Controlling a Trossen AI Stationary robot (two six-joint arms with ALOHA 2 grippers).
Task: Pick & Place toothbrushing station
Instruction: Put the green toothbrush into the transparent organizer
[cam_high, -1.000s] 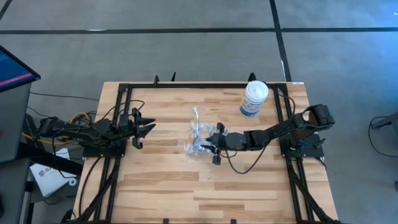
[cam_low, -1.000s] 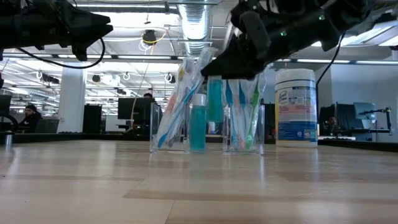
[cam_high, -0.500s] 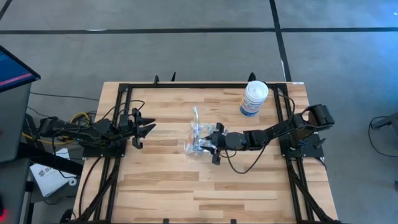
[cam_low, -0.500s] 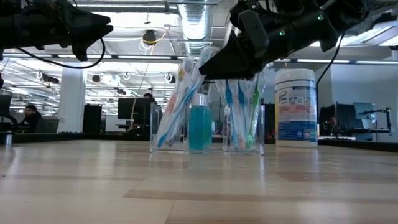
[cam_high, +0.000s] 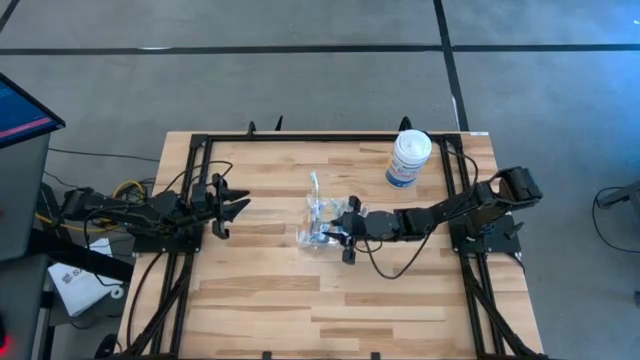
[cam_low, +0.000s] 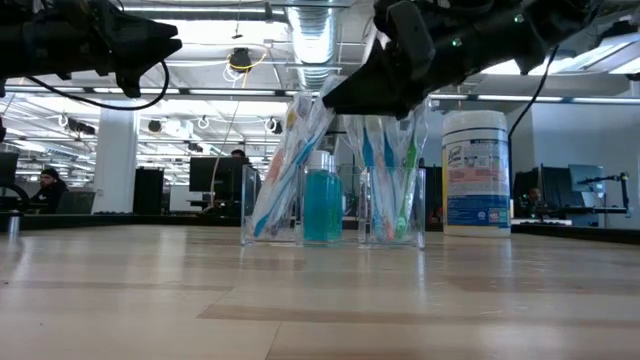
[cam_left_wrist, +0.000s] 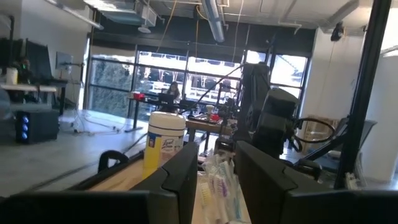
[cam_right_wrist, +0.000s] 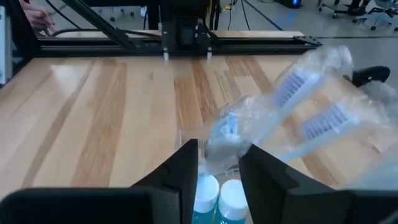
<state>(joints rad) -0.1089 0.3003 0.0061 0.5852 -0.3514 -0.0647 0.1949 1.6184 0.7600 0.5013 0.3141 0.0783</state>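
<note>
The toothbrushing station (cam_high: 318, 222) is a clear holder standing at the table's middle. In the low view, wrapped toothbrushes (cam_low: 285, 170) lean in its left compartment, two teal tubes (cam_low: 322, 205) with white caps (cam_right_wrist: 219, 193) stand in the middle one, and more toothbrushes (cam_low: 390, 180) stand in the right one. My right gripper (cam_high: 340, 232) hovers open just above the tubes (cam_right_wrist: 219, 165), with wrapped brush heads (cam_right_wrist: 311, 99) beyond its fingers. My left gripper (cam_high: 238, 208) waits open at the table's left, raised off the wood.
A large white tub with a blue label (cam_high: 408, 158) stands at the far right of the table, behind the station. Black frame rails (cam_high: 300, 138) run along the table's far, left and right sides. Bare wood lies toward the near edge.
A teal tube that hung from my right gripper above the station's middle compartment has gone down into it and now stands beside the other tube. My right gripper has let go of it and stays just above the station.
</note>
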